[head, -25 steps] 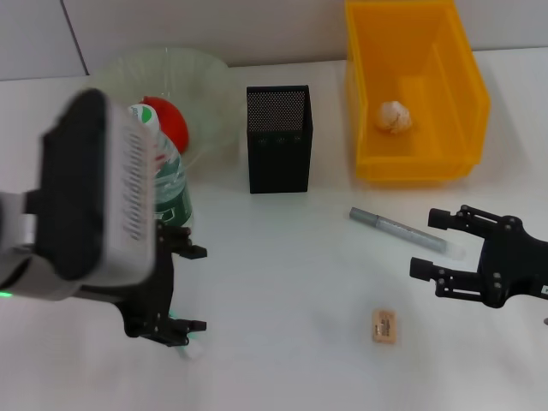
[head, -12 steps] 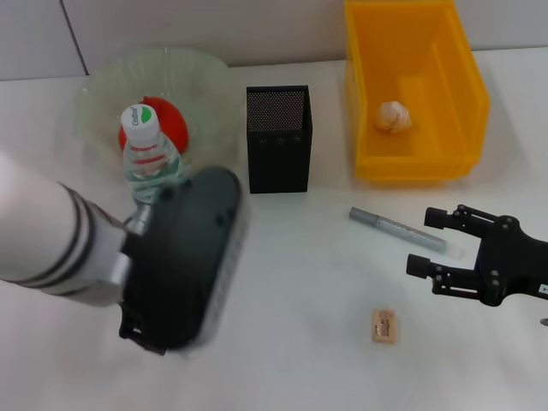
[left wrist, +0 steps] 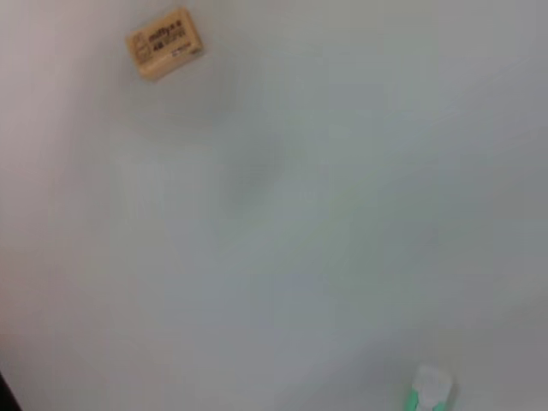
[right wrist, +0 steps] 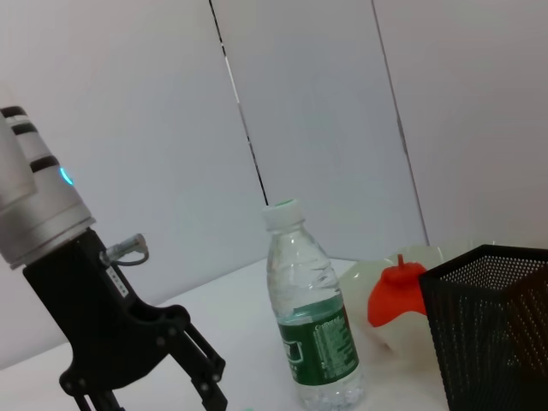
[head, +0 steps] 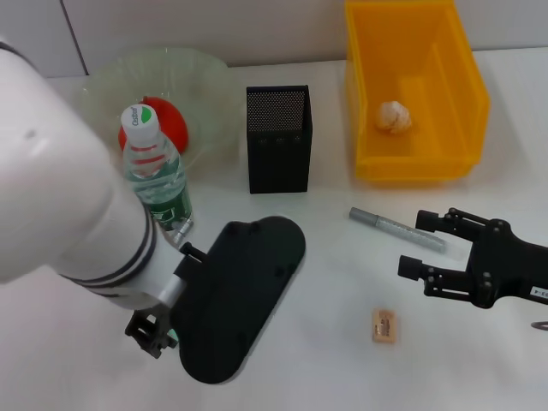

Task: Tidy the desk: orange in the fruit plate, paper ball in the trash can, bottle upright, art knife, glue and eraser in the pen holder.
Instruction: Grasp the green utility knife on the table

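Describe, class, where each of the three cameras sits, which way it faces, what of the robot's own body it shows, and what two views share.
Head view: high on the robot, looking down at the desk; shows the left arm and the right gripper.
Left wrist view: faces straight down at the eraser; no body visible.
Right wrist view: low, looking sideways across the desk at the bottle and the left gripper.
Shared: the bottle, orange and pen holder appear in head and right wrist views.

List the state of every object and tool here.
clear plastic water bottle: upright, capped.
red-orange round orange: in pale-green glass plate.
crumpled white paper ball: inside yellow plastic bin.
tan rectangular eraser: flat on white table.
grey art knife: lying on table.
black mesh pen holder: upright.
left tool: open, empty.
right tool: open, empty.
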### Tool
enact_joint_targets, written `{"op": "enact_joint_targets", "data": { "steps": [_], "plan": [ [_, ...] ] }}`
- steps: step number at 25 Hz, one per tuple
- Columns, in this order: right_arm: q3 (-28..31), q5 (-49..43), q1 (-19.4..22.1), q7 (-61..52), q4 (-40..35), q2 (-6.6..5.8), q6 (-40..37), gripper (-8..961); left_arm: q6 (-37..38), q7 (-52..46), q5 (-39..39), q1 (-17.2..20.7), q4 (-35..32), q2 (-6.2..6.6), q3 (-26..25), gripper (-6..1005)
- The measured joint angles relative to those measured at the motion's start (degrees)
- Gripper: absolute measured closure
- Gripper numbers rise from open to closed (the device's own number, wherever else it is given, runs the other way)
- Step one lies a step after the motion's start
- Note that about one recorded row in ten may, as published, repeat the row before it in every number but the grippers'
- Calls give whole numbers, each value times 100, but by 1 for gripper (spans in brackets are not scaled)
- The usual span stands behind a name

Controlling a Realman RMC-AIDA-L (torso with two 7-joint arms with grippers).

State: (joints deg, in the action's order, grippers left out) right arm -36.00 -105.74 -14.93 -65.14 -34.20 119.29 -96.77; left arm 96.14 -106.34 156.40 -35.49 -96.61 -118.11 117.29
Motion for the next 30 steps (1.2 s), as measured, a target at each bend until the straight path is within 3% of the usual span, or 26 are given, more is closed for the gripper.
{"op": "enact_joint_targets", "data": {
  "steps": [7, 30],
  "plan": [
    [-26, 1, -11, 0, 15, -2, 1, 123, -115, 75, 1, -302, 344, 12, 233, 186],
    [-20, 0, -80, 21, 152, -3, 1, 122, -248, 219, 241, -655, 907, 11, 979, 189]
  ]
}}
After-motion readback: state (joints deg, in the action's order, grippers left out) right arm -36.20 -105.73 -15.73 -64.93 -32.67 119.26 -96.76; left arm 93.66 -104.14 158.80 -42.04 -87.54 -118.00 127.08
